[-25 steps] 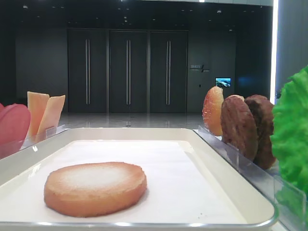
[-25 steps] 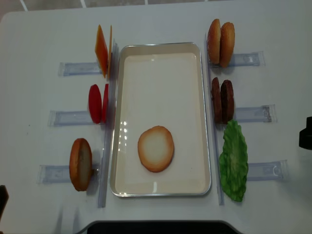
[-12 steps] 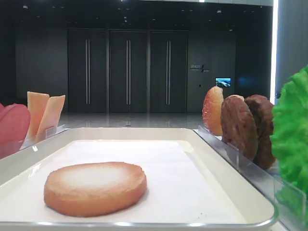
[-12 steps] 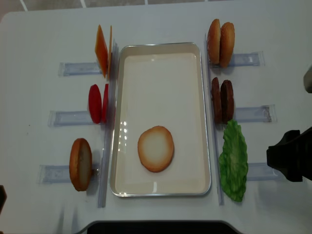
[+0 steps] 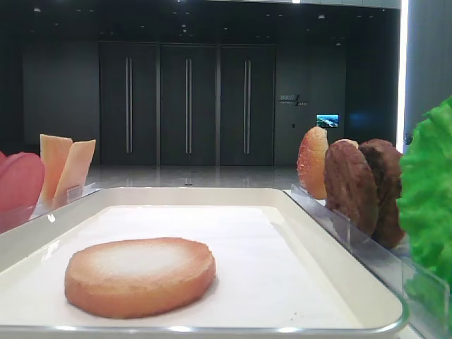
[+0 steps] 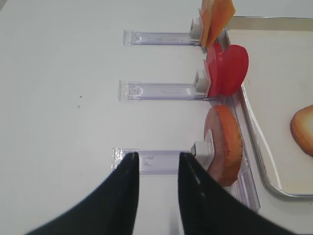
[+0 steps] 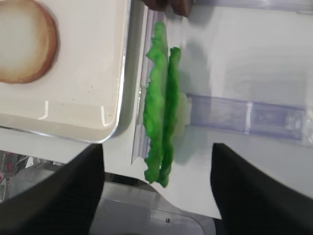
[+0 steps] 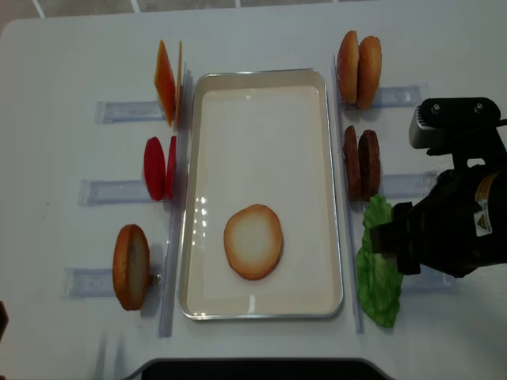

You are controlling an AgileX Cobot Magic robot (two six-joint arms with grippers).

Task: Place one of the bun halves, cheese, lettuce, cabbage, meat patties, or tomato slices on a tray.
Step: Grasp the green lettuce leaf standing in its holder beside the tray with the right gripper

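Right gripper [image 7: 156, 186]: jaws spread wide, empty — poised over lettuce [image 7: 161, 107]
Lettuce: on edge, lengthwise along tray [image 7: 117, 125] rim

The tray [image 8: 193, 198] is showing a glossy cream rim that is catching bright highlights, while its white liner [image 8: 261, 150] is looking matt and papery. The bun [image 5: 140, 274] lying on it is looking dry and matt, with a pale, finely grained face. The patties [image 5: 361, 185] are showing a rough, grainy dark brown surface. The lettuce [image 7: 161, 105] is looking like bumpy, ruffled plastic with a slight sheen. The holders [image 6: 161, 90] are showing as clear, smooth plastic. The tomato slices [image 6: 227, 68] are looking smooth and even. The desk [image 8: 63, 71] is appearing smooth, white and matt. The right tool's fingers [image 7: 254, 191] are looking matt black.
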